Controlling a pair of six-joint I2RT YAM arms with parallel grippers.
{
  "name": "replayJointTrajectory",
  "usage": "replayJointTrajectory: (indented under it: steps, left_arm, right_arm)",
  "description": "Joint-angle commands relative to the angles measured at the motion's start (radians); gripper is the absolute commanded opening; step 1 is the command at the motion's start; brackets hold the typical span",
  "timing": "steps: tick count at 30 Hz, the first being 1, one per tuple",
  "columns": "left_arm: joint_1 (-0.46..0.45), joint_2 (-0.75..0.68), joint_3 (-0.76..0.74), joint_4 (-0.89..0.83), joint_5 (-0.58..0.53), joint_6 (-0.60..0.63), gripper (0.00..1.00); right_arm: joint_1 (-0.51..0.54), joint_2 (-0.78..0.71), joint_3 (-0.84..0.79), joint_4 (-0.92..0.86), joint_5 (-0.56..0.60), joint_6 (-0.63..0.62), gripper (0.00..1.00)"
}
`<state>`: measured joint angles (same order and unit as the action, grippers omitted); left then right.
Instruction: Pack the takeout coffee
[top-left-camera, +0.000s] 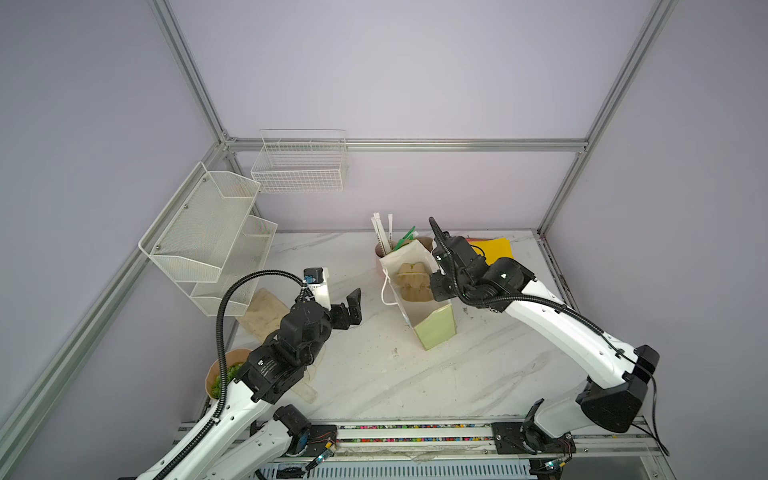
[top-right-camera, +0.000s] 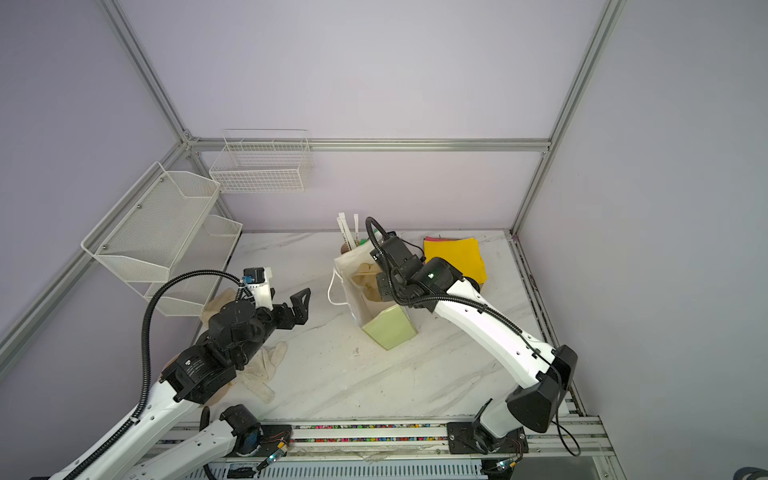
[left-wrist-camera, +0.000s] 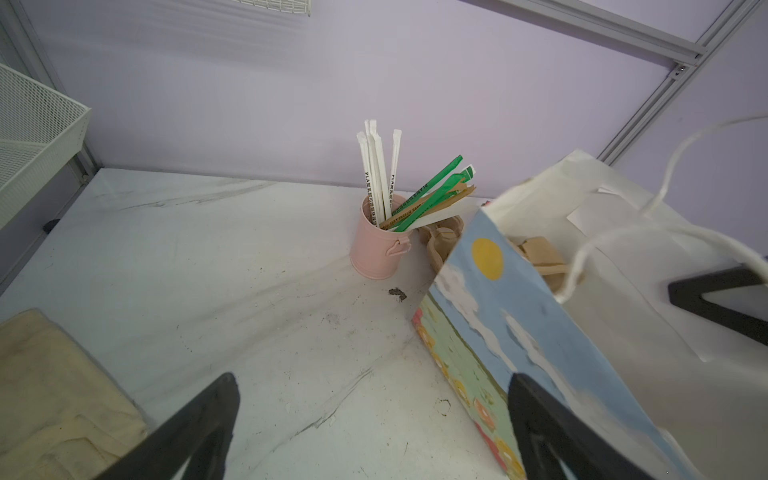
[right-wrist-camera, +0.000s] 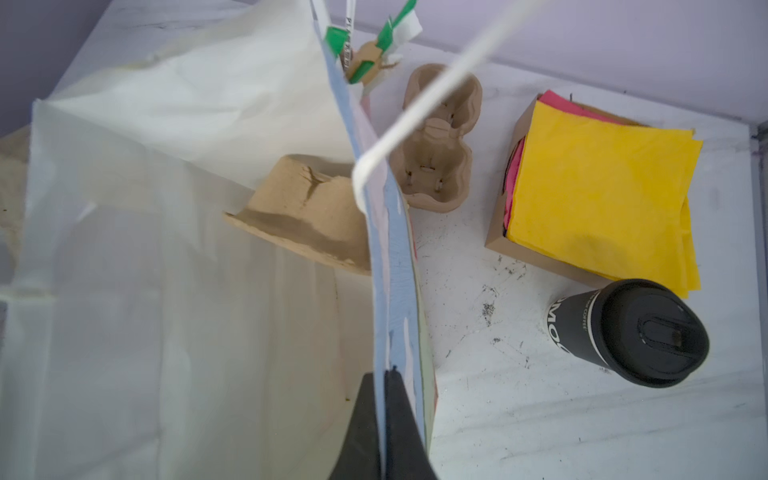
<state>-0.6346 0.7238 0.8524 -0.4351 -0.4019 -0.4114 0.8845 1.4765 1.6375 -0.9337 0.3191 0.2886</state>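
— Where were your claws?
— Your right gripper had pinched shut on the bag wall, one finger inside, one outside. Your left gripper hung wide open over the table, holding nothing, near the bag.
— And the coffee?
— The cup stood upright on the table outside the bag, lid on, near the napkins. Its big white letters curved out of sight. You could read only "MO", plus small print ending "COFFEE". Neither top view showed it.
— Other writing?
— On the straws in the pink cup, print beginning "PLA"; the rest was too small.
— Inside the bag?
— A carrier, partly hidden by the wall. A second carrier sat on the table beyond it.
— The room?
— Scuffed white marble-look table, lilac walls, wire shelves at the far left.
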Motion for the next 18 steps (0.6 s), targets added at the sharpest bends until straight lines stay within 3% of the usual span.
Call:
replayJointTrajectory:
  steps: [1, 3, 8, 13, 18]
  left_arm:
    - [0.009, -0.052, 0.053, 0.038, -0.032, 0.031, 1.00]
    - [0.009, -0.078, 0.036, 0.050, -0.043, 0.035, 1.00]
    - [0.009, -0.141, -0.011, 0.074, -0.030, 0.054, 1.00]
    - [0.009, -0.153, -0.018, 0.031, 0.026, 0.061, 1.00]
    - [0.009, -0.113, 0.005, 0.012, 0.191, 0.108, 1.00]
  right_arm:
    - [0.156, -0.029, -0.071, 0.032, 0.188, -0.011, 0.00]
    - [0.217, -0.005, -0.122, 0.011, 0.312, 0.041, 0.00]
    - [0.301, -0.020, -0.280, 0.065, 0.385, 0.135, 0.00]
    - [0.311, -0.094, -0.366, 0.158, 0.311, 0.148, 0.00]
    - [0.312, -0.097, -0.362, 0.192, 0.261, 0.136, 0.00]
